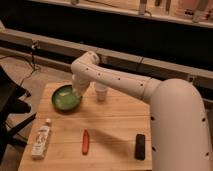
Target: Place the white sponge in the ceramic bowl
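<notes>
My gripper [79, 93] hung over the green bowl [59, 99] at its right rim, fingers pinched together on what looked like the white sponge [77, 90]. Best approach: shift left over centre, lower, then release, staying clear of the cup [101, 92].

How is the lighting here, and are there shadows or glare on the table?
Camera view: warm light on the table, dark background; a soft shadow of the arm crosses the wood; no strong glare on the green bowl; the tool hangs at its right rim.
</notes>
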### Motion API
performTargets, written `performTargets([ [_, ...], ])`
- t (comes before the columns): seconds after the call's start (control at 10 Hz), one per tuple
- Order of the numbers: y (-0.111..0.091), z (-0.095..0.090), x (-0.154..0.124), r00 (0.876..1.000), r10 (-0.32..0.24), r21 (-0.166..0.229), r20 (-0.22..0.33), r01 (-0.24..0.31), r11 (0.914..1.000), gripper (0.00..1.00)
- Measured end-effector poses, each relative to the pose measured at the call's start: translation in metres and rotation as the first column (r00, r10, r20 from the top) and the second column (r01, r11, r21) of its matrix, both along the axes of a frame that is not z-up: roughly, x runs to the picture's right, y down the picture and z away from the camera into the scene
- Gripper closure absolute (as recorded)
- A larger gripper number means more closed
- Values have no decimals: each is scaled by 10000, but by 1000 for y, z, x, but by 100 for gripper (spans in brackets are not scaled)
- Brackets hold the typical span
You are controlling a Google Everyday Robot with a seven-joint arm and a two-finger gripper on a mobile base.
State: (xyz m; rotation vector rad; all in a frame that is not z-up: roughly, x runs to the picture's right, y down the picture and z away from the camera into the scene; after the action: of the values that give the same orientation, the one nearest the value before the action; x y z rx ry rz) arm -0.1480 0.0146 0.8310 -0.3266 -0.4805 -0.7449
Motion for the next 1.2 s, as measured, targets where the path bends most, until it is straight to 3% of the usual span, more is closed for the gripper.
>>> performTargets([
  [1.2,-5,7,-13,9994,-198,127,293,194,9997,100],
])
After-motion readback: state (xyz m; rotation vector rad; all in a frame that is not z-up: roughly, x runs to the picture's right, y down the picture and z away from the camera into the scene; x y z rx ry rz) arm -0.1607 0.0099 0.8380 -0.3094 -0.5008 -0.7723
